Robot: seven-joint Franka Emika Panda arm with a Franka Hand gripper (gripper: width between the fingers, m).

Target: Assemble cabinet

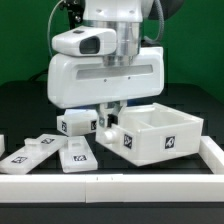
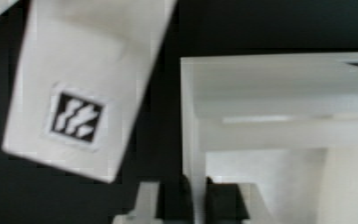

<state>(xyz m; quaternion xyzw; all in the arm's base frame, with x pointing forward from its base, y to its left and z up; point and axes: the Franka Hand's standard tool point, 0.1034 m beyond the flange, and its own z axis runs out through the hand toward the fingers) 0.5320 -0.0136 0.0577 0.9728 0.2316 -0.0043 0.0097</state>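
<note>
Nearest, a long white rail (image 1: 100,186) edges the black table (image 1: 22,118), with loose flat white tagged panels (image 1: 72,157) lying behind it. The white plastic boxy cabinet (image 1: 160,135) sits toward the exterior view's right. Its open top shows only white walls, and its square black-and-white tags carry no readable writing. The two-finger gripper (image 1: 110,117) hangs at its corner wall, its fingers visible below the gripper body, and it is clamped on the wall.

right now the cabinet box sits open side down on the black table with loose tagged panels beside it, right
Not quite: the cabinet box sits open side up; the exterior view shows its hollow inside. The rest holds: it is on the black table with loose tagged panels beside it.
</note>
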